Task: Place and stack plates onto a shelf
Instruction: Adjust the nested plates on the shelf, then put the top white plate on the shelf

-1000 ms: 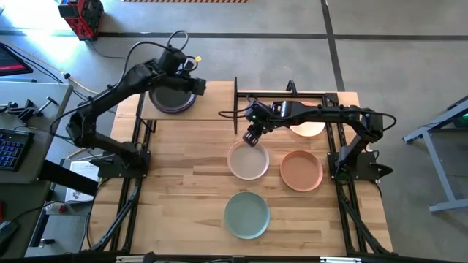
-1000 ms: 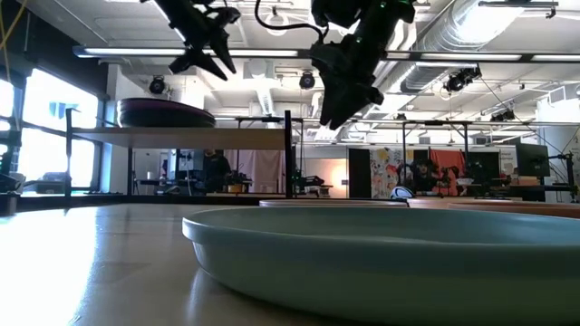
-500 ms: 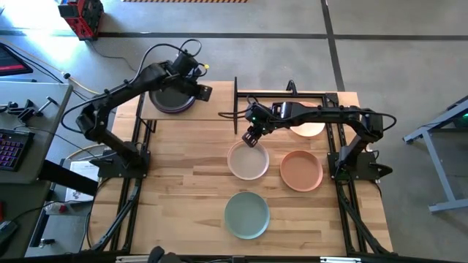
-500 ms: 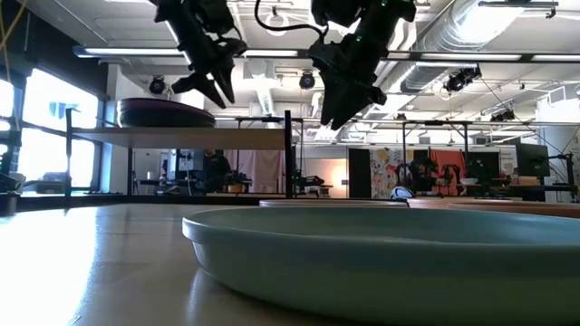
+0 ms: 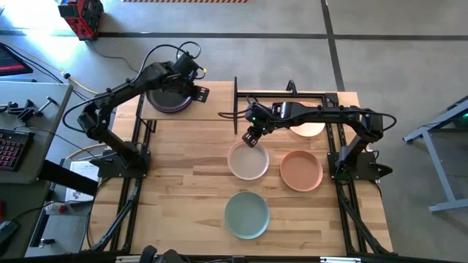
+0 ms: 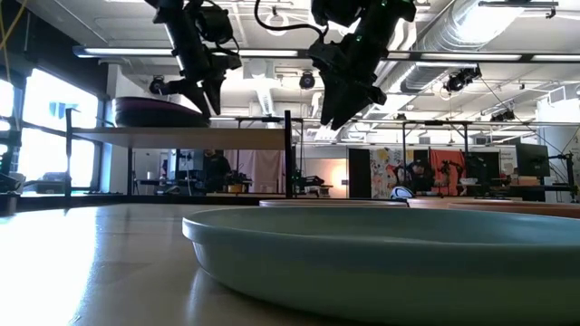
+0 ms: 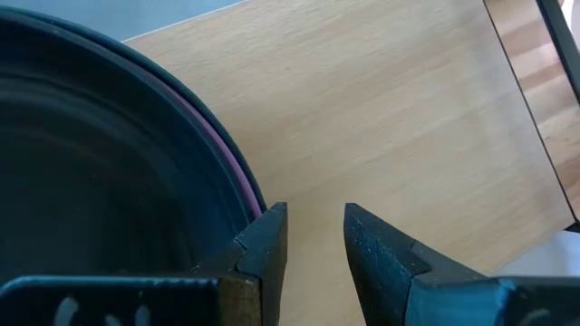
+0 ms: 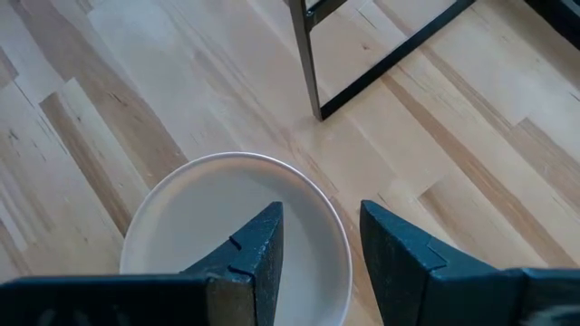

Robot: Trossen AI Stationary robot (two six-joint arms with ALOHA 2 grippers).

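Our right tool [image 5: 252,136] hangs open and empty just over the far rim of the cream plate [image 5: 248,161] on the surface, nearer it than our left tool [image 5: 196,90], open beside the shelf [image 5: 212,106] stack [image 5: 170,97].

Smooth pale wooden shelf [image 7: 381,109]

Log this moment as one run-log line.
left gripper: open, beside plate stack on shelf | right gripper: open, above beige plate | table: terracotta plate, sage plate

left claw [image 7: 313,237] agape, right claw [image 8: 319,237] agape
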